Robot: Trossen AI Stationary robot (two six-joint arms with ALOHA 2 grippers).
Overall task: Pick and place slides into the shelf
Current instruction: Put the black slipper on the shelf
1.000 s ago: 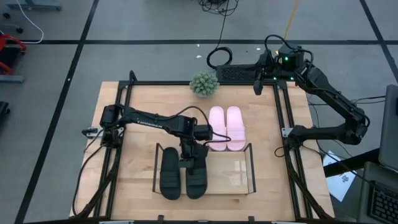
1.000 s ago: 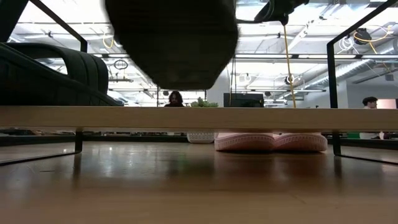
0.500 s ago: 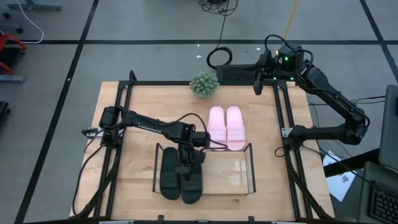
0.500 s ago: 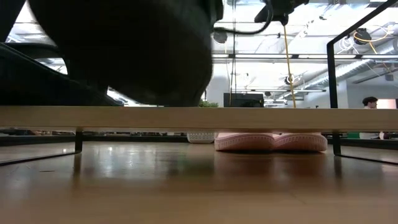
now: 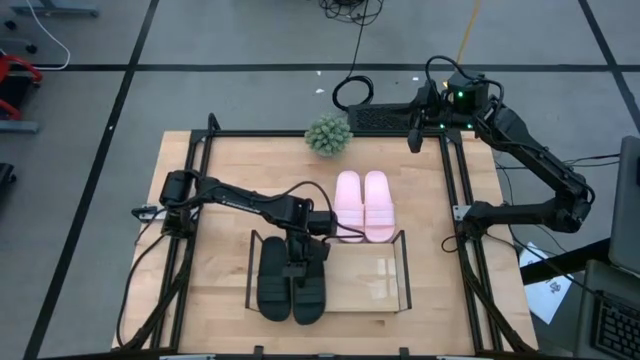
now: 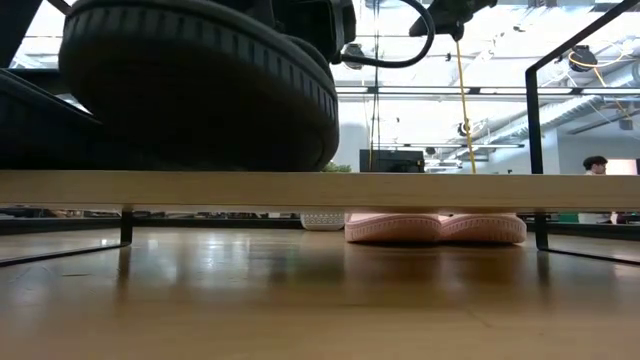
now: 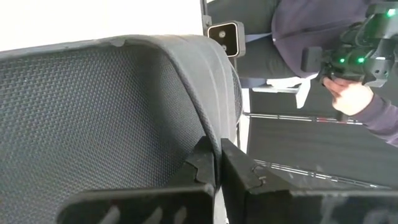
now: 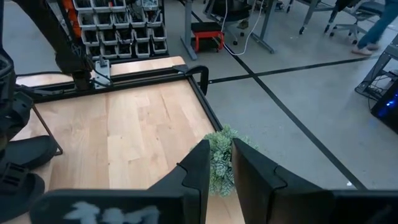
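My left gripper (image 5: 298,268) is over the shelf (image 5: 375,280), shut on a black slide (image 5: 309,298). That slide lies lengthwise on the shelf's left half, close beside the other black slide (image 5: 271,285), which rests flat on its sole. In the low view the held slide's ribbed sole (image 6: 200,90) fills the upper left and is down on the shelf panel (image 6: 400,188). The pink pair (image 5: 362,205) stands side by side on the table just beyond the shelf. My right gripper (image 5: 413,140) waits part open past the table's far right corner. My left gripper pinches a thin raised edge of the black slide (image 7: 214,127) between its two fingers (image 7: 200,165), next to the slide's mesh-textured surface (image 7: 93,124). It comes from above, at the slide's middle. The sole looks set down on the shelf panel.
A small green plant (image 5: 328,135) stands at the table's far edge, also seen in the right wrist view (image 8: 221,152). The black table frame (image 5: 200,180) runs along both sides. The shelf's right half is bare panel. A person's hand (image 7: 348,96) shows in the room beyond.
My left gripper has moved down and a little toward the table's near edge, still shut on the black slide. The slide has come down from above the shelf onto the panel, beside the other black slide.
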